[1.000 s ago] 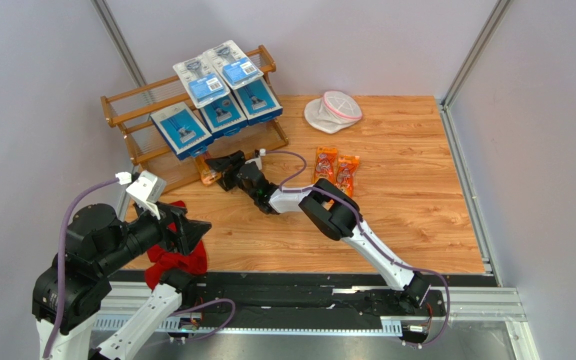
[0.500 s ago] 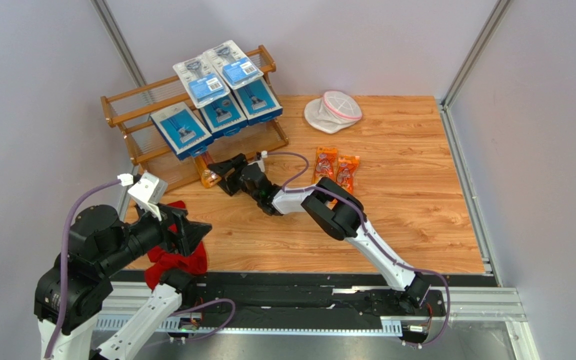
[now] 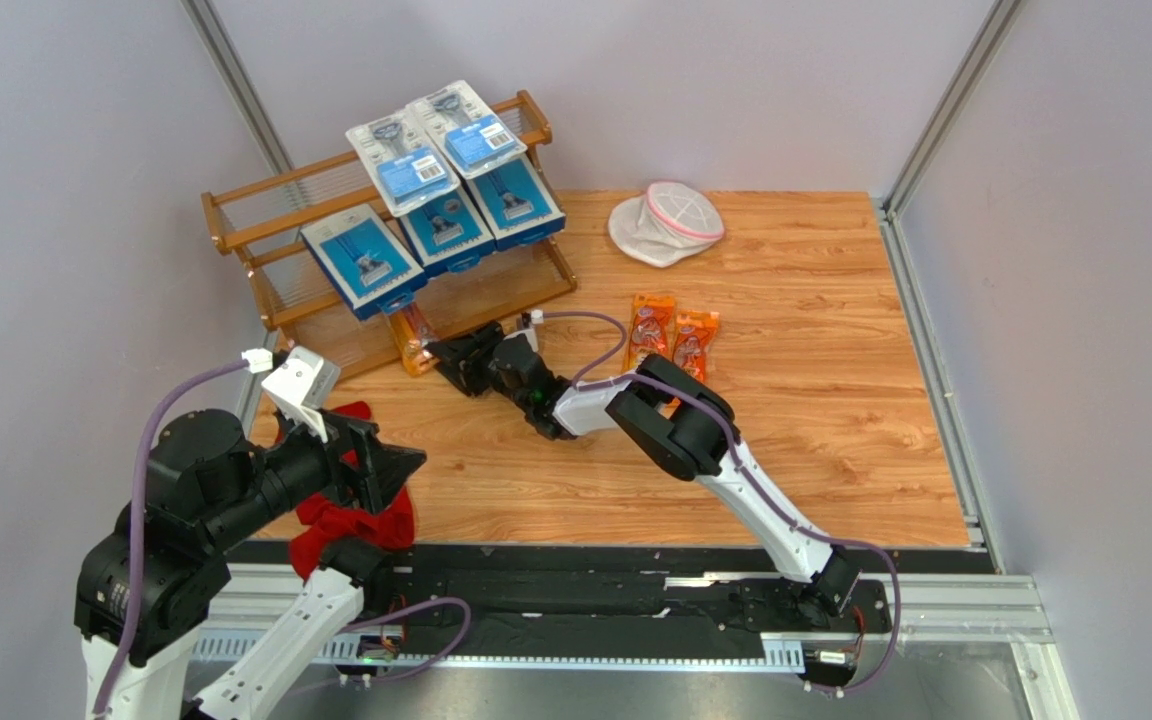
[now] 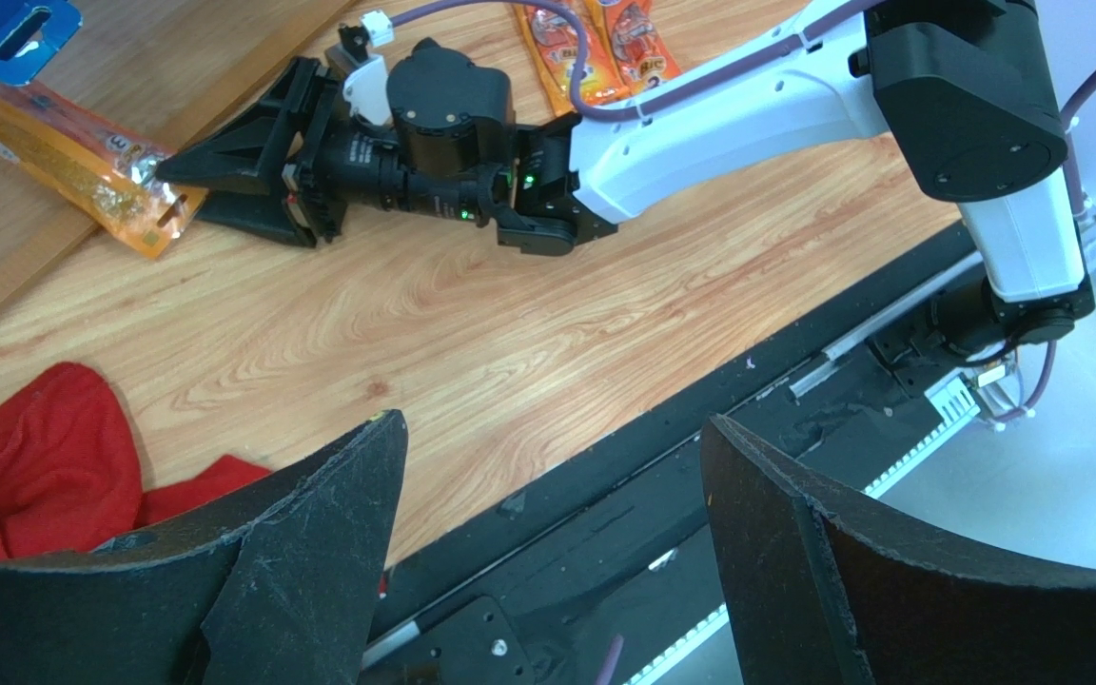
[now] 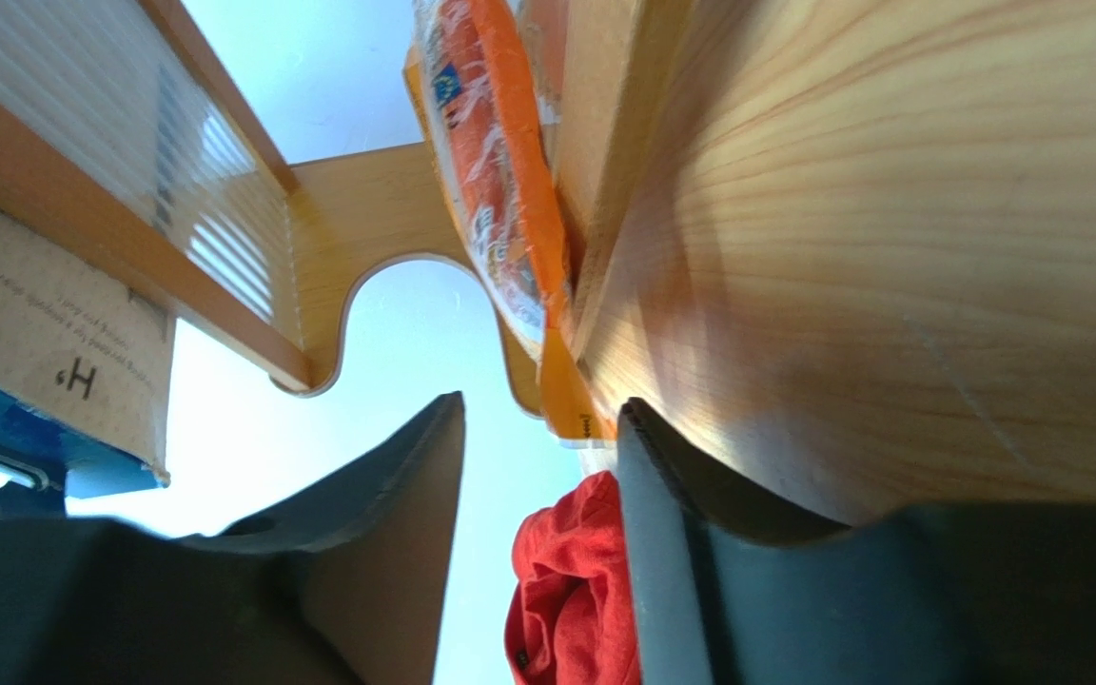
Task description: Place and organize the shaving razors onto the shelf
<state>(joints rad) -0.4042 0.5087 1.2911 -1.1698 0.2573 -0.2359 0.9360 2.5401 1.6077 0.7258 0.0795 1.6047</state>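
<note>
On the shelf (image 3: pixel 259 195), three blue razor boxes (image 3: pixel 444 228) lean in a row, with two blister packs (image 3: pixel 405 162) above them. An orange razor bag (image 3: pixel 414 339) lies at the lower tier's front edge. Just right of it my right gripper (image 3: pixel 444 357) lies low on the table. In the right wrist view its jaws (image 5: pixel 541 404) stand narrowly open with nothing between them, and the bag (image 5: pixel 490 186) lies just past the tips. Two more orange bags (image 3: pixel 672 338) rest mid-table. My left gripper (image 4: pixel 551 423) hangs open and empty over the near table edge.
A red cloth (image 3: pixel 349 518) lies bunched under the left arm at the near left. A round white pouch with pink trim (image 3: pixel 668 221) sits at the back of the table. Grey walls close in the table on three sides.
My right gripper has drawn back a little to the right, away from the orange bag at the shelf, and its jaws have narrowed. The left arm has barely moved.
</note>
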